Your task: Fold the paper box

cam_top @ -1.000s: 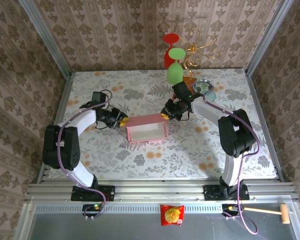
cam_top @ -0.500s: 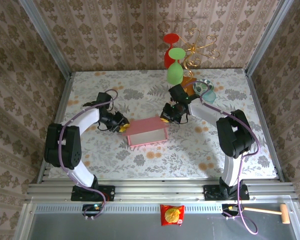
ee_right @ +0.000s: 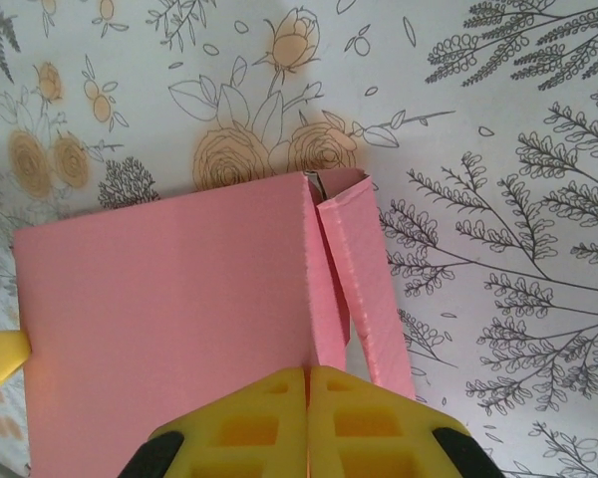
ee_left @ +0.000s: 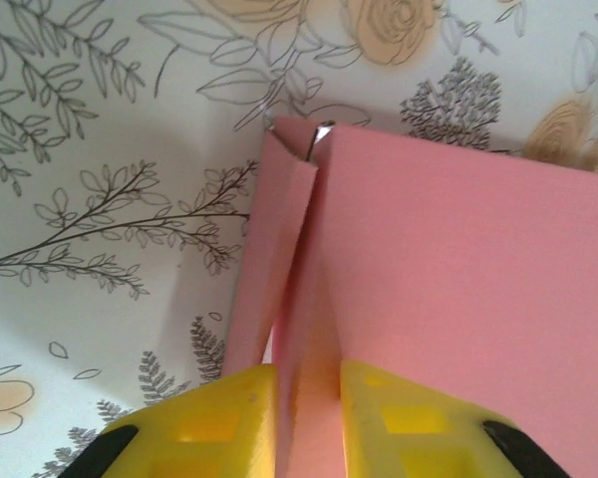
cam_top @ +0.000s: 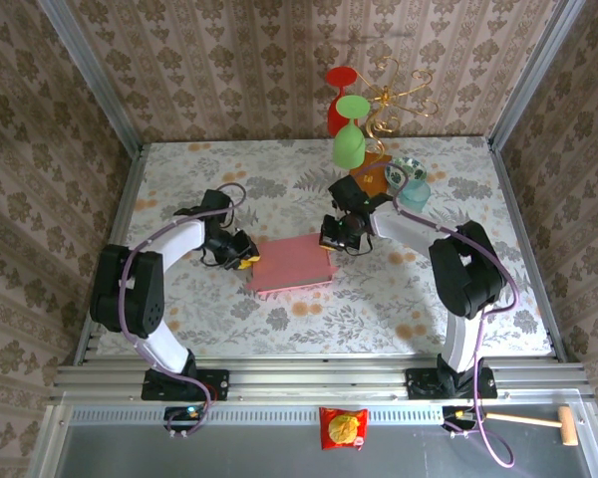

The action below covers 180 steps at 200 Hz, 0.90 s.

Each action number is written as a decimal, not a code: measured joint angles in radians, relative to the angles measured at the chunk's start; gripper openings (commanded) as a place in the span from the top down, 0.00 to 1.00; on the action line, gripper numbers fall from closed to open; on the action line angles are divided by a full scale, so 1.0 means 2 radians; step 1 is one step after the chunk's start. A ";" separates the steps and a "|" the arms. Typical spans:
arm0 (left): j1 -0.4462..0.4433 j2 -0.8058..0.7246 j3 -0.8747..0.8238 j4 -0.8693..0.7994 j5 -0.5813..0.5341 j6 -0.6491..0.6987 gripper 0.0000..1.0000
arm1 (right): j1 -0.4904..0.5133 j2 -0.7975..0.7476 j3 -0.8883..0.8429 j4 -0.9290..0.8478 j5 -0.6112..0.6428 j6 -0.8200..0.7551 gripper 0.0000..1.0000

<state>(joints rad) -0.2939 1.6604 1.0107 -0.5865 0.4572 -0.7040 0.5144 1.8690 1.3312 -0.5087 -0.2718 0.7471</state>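
Near the middle of the top view, a little left of centre, the paper box (cam_top: 291, 262) lies flat on the flowered table (cam_top: 179, 184). Its pink lid face is up and not yet fully closed, and its long side runs left to right at a slight tilt. The left gripper (cam_top: 241, 252) is at the box's left end and the right gripper (cam_top: 335, 237) is at its upper right corner, both touching the cardboard.

In the left wrist view the box (ee_left: 458, 279) takes up the right half of the frame. At the bottom edge the left gripper (ee_left: 307, 423) has its yellow fingers (ee_left: 214, 423) part open around a thin upright panel at the box's end. A narrow side flap (ee_left: 271, 259) leans away just left of that panel.

In the right wrist view the box (ee_right: 169, 319) spreads over the lower left. The right gripper (ee_right: 307, 423) has its yellow fingers (ee_right: 249, 423) pressed almost together, nipping the end edge beside a narrow folded strip (ee_right: 364, 289).

Toward the upper right of the top view stand a green goblet (cam_top: 349, 146) and a red goblet (cam_top: 337, 105). A brown-orange booklet (cam_top: 374, 182) and a teal cup (cam_top: 415, 191) sit near them, all apart from the box.
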 measured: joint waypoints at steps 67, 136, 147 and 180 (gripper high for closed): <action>-0.013 -0.023 -0.022 0.017 -0.038 0.005 0.73 | 0.007 -0.008 -0.009 -0.014 0.018 -0.023 0.91; -0.013 -0.043 -0.048 0.022 -0.057 0.018 0.66 | 0.007 -0.009 -0.009 -0.035 0.030 -0.048 0.90; -0.014 -0.043 -0.055 0.028 -0.057 0.018 0.66 | 0.007 -0.009 -0.009 -0.037 0.030 -0.050 0.90; -0.024 -0.043 -0.064 0.040 -0.057 0.018 0.65 | 0.007 -0.010 -0.010 -0.041 0.035 -0.060 0.91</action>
<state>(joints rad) -0.3420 1.5749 0.8837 -0.5060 0.3424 -0.6689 0.5282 1.8500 1.3109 -0.5915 -0.2008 0.6273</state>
